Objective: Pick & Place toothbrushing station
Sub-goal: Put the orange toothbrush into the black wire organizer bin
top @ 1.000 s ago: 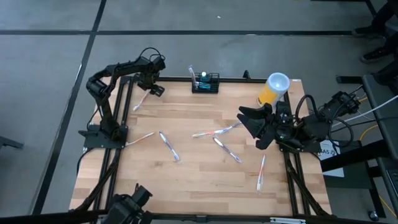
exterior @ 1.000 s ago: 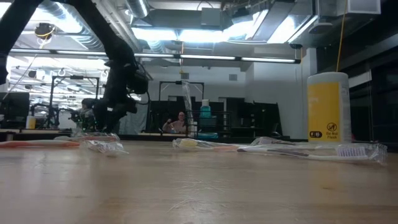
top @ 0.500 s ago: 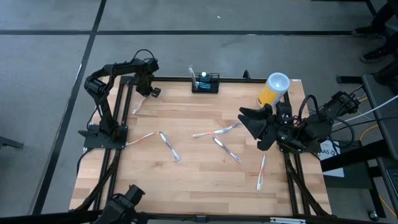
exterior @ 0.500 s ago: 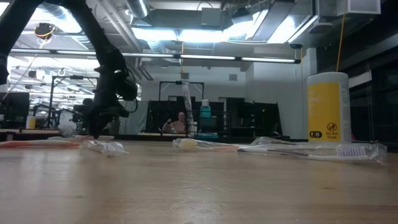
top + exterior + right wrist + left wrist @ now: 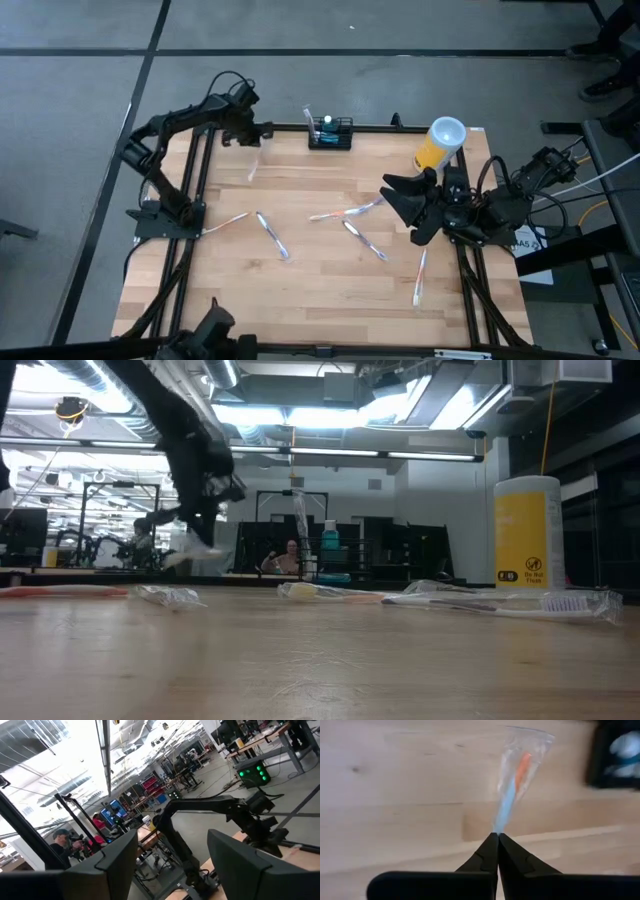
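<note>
The toothbrushing station (image 5: 330, 133), a small black rack with a toothbrush and a teal bottle standing in it, sits at the table's far edge and shows blurred in the left wrist view (image 5: 615, 755). My left gripper (image 5: 253, 140) (image 5: 496, 836) hangs left of it, shut on a clear-wrapped toothbrush (image 5: 515, 780) with a blue handle and an orange end. My right gripper (image 5: 400, 195) (image 5: 175, 865) waits open and raised at the table's right side, beside the yellow-and-white wipes canister. My left gripper pinches one end of the toothbrush's clear wrapper (image 5: 499, 824) between its two fingertips. The fingers slant steeply down from above, at a wide angle to the brush. The wrapped brush (image 5: 195, 557) hangs tilted below the fingers, clear of the table.
Several more wrapped toothbrushes lie on the wooden table: one at the left (image 5: 225, 222), one beside it (image 5: 272, 235), two in the middle (image 5: 350, 212) (image 5: 365, 240) and one at the near right (image 5: 420, 277). A black frame (image 5: 190, 180) borders the table.
My left gripper has shut on the wrapped toothbrush at the table's far left, then risen and swung toward the station while its wrist rolled. The toothbrush has been lifted clear of the table and now hangs from the fingertips.
</note>
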Robot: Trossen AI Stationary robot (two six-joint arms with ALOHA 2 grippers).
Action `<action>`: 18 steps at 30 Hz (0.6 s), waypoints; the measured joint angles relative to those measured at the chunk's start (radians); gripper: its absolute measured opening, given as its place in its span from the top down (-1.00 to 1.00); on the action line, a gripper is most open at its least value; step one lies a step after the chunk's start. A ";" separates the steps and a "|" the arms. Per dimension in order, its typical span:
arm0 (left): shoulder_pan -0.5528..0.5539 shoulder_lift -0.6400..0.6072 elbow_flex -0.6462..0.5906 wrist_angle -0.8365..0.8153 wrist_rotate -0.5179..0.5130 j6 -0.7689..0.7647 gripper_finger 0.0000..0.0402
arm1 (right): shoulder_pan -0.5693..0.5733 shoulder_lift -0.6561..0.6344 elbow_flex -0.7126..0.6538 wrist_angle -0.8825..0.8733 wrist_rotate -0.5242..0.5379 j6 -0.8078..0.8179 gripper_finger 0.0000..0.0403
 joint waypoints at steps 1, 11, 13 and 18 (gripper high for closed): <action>-0.013 -0.018 0.000 0.001 -0.002 -0.045 1.00 | 0.002 0.000 0.000 0.000 0.003 -0.008 -0.20; -0.332 -0.209 0.000 0.080 -0.284 -0.748 0.99 | 0.007 0.000 0.000 0.000 0.027 -0.058 -0.20; -0.406 -0.218 0.001 0.100 -0.335 -0.866 0.98 | 0.007 0.000 0.000 -0.001 0.027 -0.058 -0.20; -0.547 -0.218 0.001 0.168 -0.360 -0.973 0.87 | 0.008 0.000 0.000 0.000 0.029 -0.055 -0.20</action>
